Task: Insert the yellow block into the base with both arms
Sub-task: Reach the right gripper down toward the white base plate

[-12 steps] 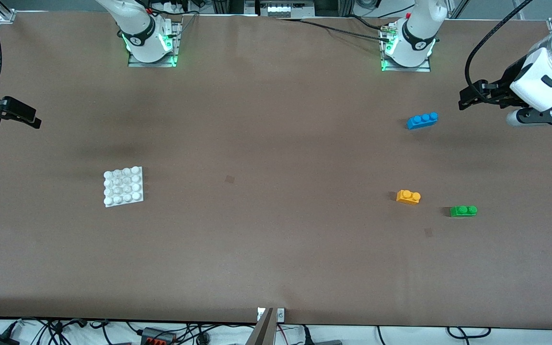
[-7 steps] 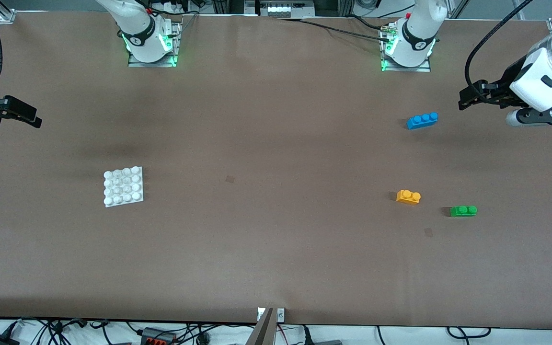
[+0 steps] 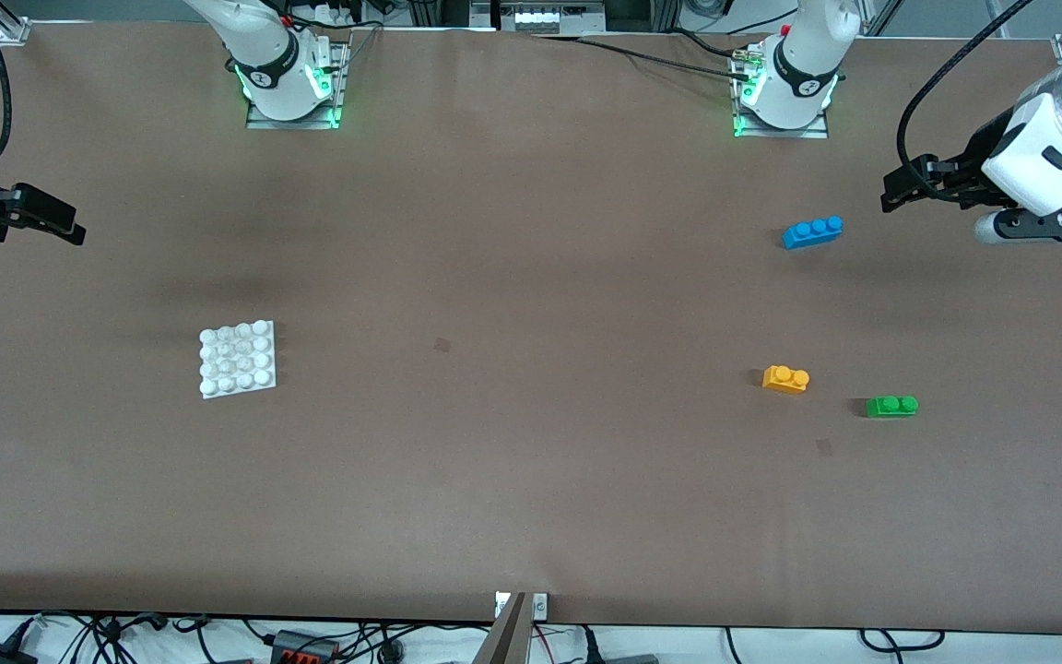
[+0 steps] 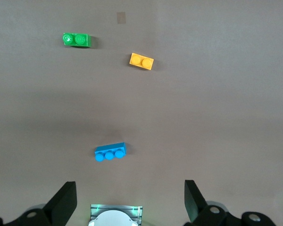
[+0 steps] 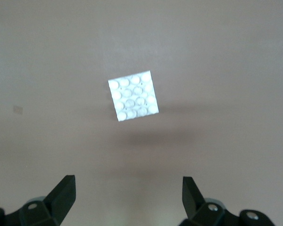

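The yellow block (image 3: 785, 379) (image 4: 141, 61) lies flat on the brown table toward the left arm's end, studs up. The white studded base (image 3: 237, 359) (image 5: 133, 95) lies toward the right arm's end. My left gripper (image 3: 898, 189) (image 4: 130, 200) hangs open and empty high above the table's edge at the left arm's end, well away from the yellow block. My right gripper (image 3: 56, 226) (image 5: 129, 195) hangs open and empty above the table's edge at the right arm's end, apart from the base.
A green two-stud brick (image 3: 891, 406) (image 4: 77, 39) sits beside the yellow block, slightly nearer the front camera. A blue three-stud brick (image 3: 812, 231) (image 4: 110, 152) lies closer to the left arm's mount (image 3: 782, 101). Cables run along the table's front edge.
The right gripper has drifted slightly sideways in the front view; the left gripper has barely shifted. The bricks and base have not moved.
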Motion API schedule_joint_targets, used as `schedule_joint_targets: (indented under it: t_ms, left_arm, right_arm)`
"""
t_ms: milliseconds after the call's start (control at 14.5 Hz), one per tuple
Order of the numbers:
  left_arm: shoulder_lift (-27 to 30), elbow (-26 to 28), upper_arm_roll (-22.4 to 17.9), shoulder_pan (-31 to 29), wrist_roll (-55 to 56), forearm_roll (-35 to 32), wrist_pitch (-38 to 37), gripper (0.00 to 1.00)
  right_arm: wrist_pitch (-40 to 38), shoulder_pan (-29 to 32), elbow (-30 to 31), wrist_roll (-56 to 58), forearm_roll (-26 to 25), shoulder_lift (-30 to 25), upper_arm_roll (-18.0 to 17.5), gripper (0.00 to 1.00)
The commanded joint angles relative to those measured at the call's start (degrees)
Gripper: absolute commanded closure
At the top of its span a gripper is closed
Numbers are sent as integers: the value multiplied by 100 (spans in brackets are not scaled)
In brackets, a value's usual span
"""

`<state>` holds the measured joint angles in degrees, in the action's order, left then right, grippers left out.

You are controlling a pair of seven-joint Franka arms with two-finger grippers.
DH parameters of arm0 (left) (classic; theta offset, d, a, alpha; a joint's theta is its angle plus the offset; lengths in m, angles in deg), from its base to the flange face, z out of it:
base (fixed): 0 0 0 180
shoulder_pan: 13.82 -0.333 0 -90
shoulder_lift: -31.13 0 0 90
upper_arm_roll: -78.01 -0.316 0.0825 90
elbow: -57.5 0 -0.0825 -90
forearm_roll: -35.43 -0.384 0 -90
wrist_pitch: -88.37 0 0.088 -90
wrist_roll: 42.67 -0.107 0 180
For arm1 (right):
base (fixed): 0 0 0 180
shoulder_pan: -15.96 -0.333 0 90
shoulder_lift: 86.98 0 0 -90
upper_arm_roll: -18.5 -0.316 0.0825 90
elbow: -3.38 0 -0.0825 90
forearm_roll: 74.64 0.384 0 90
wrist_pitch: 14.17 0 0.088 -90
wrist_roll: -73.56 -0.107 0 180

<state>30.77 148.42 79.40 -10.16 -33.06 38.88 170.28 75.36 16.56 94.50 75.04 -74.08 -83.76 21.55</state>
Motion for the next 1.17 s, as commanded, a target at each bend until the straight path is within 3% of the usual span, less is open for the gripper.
schedule_joint_targets:
  t_ms: [0,138,413,826,1102]
  left_arm:
    - [79,110,-42,-6,-64,121,62,0]
    - [79,110,-34,-6,-64,121,53,0]
    - [88,127,-42,-15,-73,121,36,0]
    - [88,119,-42,-6,-91,252,-9,0]
    - [88,110,-16,-6,-82,252,-17,0]
  right_arm:
    - [-94,-42,38,-87,49,388,11,0]
    - [-43,-68,81,-43,-21,862,11,0]
    - [1123,-51,291,80,-30,1803,11,0]
    - [3559,19,1294,274,14,2480,11,0]
    - [4000,-7,1294,535,67,2981,2,0]
